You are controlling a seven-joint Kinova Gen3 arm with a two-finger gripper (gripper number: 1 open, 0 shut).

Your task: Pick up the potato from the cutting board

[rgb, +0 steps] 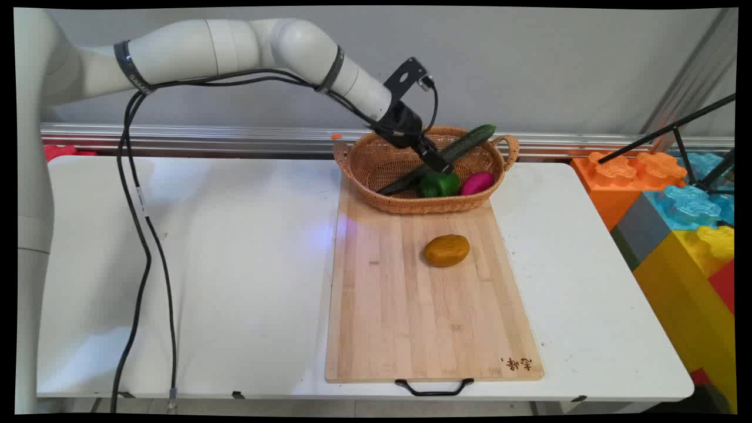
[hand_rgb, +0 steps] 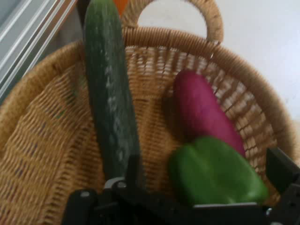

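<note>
Main view: white table, wooden board, grey wall.

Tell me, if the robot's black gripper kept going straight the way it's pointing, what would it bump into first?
Probably the green pepper. The gripper points down into the basket, and the pepper sits between its fingers. Depth is hard to judge; the cucumber lies just beside.

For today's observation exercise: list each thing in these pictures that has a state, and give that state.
Gripper: down in the basket, jaws open around the green pepper.
Green pepper: lying in the basket beside the purple vegetable.
Cucumber: leaning across the basket, tip over the rim.
Purple vegetable: lying in the basket.
Basket: upright on the board's far end.
Potato: lying on the board.
</note>
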